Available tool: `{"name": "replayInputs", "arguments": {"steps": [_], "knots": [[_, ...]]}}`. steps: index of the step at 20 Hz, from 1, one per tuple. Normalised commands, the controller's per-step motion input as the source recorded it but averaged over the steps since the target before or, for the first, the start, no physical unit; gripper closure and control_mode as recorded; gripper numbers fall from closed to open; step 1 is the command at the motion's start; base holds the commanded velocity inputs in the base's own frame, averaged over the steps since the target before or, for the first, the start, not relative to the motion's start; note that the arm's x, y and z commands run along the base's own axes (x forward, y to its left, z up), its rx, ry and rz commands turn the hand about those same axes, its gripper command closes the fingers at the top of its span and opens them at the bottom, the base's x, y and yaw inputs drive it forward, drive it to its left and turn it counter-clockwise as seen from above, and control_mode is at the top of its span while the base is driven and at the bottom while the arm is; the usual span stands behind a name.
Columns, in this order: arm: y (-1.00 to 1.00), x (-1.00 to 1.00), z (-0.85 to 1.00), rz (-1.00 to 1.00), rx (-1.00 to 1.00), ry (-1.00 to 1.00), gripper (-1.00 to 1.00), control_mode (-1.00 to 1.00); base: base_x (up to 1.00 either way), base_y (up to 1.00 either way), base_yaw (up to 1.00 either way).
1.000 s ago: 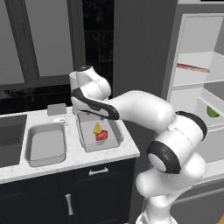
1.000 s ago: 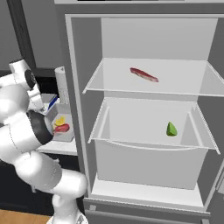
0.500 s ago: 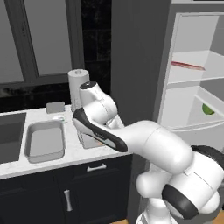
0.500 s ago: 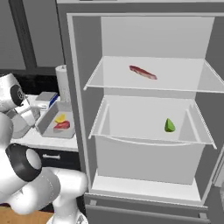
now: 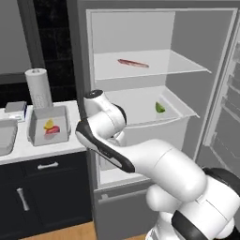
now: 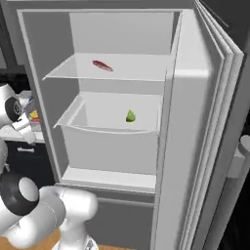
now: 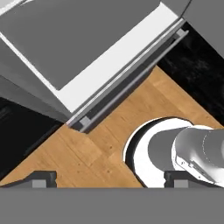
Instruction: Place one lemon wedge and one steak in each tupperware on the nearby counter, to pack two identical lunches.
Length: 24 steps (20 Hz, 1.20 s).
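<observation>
Fetching the second lunch's items looks like the step in hand. The packed tupperware (image 5: 36,132) sits on the table (image 5: 51,149) at 9 o'clock in the left base view, holding a yellow lemon wedge (image 5: 48,123) and a red steak (image 5: 53,130), which touch each other. The paper towel roll (image 5: 38,86) stands just behind it. The second tupperware (image 5: 4,137) is cut off by the left edge of the picture; the part in view looks empty, the rest I cannot tell.

The fridge (image 5: 206,42) stands open. The spare steak (image 5: 133,63) lies on the glass shelf (image 5: 183,65) at 12 o'clock. The spare lemon wedge (image 5: 160,107), greenish, lies on the shelf (image 5: 185,112) below, at 2 o'clock. The two are well apart.

The arm's elbow is folded in front of the fridge, between the table and the drawer. In the hand view the jaws are spread wide with nothing between them. They point down at the wood floor (image 7: 105,144), with the fridge's bottom edge at 11 o'clock.

Judgement: half done, one lunch packed and one to go. The next move calls for lifting the hand off its floor-facing pose and turning it into the fridge. It then has to reach either the steak on the shelf or the wedge on the one below. The jaws are wide enough already. The steak lies flat and thin, so a low approach close to the shelf is likely needed.
</observation>
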Motion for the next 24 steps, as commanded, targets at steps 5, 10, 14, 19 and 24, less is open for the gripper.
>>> {"name": "replayInputs", "arguments": {"steps": [5, 10, 14, 19, 24], "knots": [[0.0, 0.0, 0.0, 0.0, 0.0, 0.0, -1.0, 1.0, 0.84, -0.77, 0.09], [0.0, 0.0, 0.0, 0.0, 0.0, 0.0, -1.0, 1.0, 1.0, -0.22, 0.05], [-0.21, 0.7, 0.96, 0.25, -0.01, -0.05, -1.0, -1.0, 0.0, 0.0, 0.0], [-0.3, -0.34, 1.0, 0.28, -0.23, -0.25, -1.0, -1.0, 0.0, 0.0, 0.0], [-0.78, -0.46, 1.0, 0.38, -0.17, -0.41, -1.0, -1.0, 0.0, 0.0, 0.0]]}}
